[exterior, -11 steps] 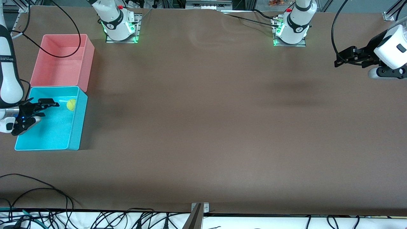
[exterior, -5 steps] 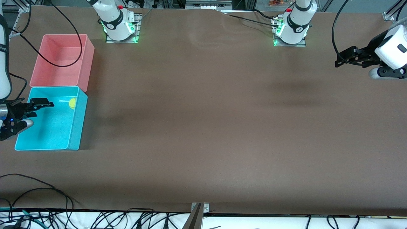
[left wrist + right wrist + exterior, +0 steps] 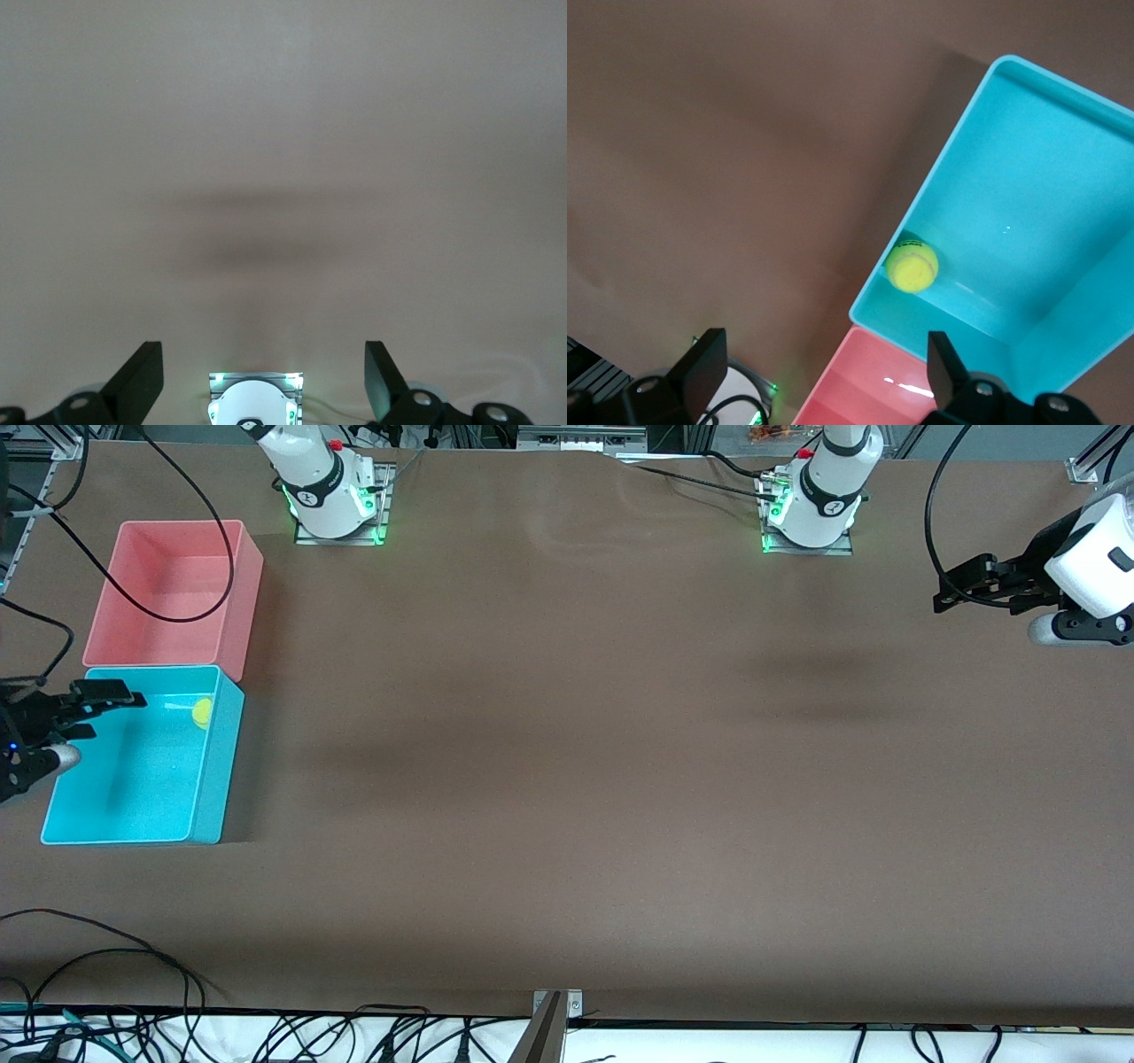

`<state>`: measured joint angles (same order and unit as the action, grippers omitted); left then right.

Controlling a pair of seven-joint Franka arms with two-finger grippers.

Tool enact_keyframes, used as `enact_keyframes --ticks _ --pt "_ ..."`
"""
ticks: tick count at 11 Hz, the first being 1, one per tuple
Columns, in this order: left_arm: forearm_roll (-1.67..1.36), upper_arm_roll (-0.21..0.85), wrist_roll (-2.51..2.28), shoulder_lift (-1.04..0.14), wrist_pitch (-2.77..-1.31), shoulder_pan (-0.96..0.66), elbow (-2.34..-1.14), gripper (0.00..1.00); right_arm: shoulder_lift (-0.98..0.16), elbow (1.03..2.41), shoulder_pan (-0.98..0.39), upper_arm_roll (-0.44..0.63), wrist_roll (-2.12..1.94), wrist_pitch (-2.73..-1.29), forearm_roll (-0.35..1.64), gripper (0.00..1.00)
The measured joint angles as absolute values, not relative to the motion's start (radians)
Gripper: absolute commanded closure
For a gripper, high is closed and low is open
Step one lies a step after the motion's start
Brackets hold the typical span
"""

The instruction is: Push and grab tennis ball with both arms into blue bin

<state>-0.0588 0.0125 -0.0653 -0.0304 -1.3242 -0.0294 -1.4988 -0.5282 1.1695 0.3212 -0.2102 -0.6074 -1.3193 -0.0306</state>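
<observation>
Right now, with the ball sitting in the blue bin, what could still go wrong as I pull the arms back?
The right gripper, jaws open, hangs over the blue bin's rim at the table edge; dipping on retreat could catch the thin wall and shift the bin.

A black cable drapes across the pink bin beside it; it might snag and drag that bin.

The tennis ball rests loose by the wall, so a bump could roll it.

The left gripper waits, open, over bare table.

Right arm cut off at frame edge; only its gripper (image 3: pixel 84 708) shows. Left arm (image 3: pixel 1094 571) likewise cropped; bin wall hides the ball's (image 3: pixel 202 712) right side.
</observation>
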Motion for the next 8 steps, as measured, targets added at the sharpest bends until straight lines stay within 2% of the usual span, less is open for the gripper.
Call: enact_keyframes --ticks 3,8 --pt "-0.059 0.013 -0.065 -0.030 -1.325 -0.029 -1.498 0.00 -0.454 1.157 0.277 -0.234 -0.528 -1.286 -0.013 0.00" --pt "-0.059 0.014 -0.065 -0.030 -1.325 -0.030 -1.498 0.00 -0.421 1.153 0.132 -0.203 -0.440 -1.284 -0.069 0.00"
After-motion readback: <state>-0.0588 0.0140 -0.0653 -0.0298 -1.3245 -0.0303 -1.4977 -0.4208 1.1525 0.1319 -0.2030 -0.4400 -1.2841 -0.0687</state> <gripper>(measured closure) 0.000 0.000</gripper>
